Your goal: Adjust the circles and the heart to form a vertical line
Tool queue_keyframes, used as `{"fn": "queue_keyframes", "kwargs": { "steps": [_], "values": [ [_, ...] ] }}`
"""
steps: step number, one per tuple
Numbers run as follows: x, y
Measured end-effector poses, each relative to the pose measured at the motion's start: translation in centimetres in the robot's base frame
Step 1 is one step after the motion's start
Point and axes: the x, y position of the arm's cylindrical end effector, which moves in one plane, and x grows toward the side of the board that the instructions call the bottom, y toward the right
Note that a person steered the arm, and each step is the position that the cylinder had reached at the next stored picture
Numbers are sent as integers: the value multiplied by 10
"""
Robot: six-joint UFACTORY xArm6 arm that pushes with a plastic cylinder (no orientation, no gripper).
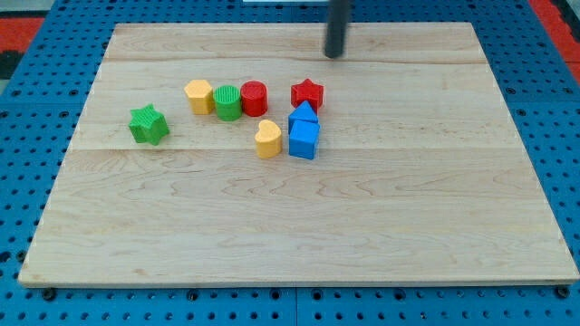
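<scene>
Pale wood makes up the board [299, 254], which lies on a blue pegboard base [36, 100]. My tip [335, 54] stands near the view's top, above and a little right of the red star [307, 93] and apart from every block; the rod is cut off by the view's top edge, and it ends in no pincer, so nothing is open, closed or gripped. A row runs from the yellow hexagon [198, 96] to the green circle [227, 102] to the red circle [254, 98], each touching or nearly touching its neighbour. Below them sits the yellow heart [267, 139], just beside the blue cube [304, 140]. Partly hidden behind that cube is a blue block [304, 113] with a peaked top, whose exact shape is hard to tell. A green star [149, 124] lies off toward the view's left.
</scene>
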Motion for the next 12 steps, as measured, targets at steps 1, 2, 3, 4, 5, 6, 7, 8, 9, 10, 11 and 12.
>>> {"fn": "queue_keyframes", "kwargs": {
  "steps": [1,2,3,4,5,6,7,8,9,10,11,12],
  "values": [
    [-14,-55],
    [-12,-107],
    [13,-192],
    [34,-196],
    [62,-170],
    [92,-138],
    [111,-119],
    [111,-114],
    [111,-114],
    [103,-114],
    [87,-120],
    [111,-165]
  ]
}}
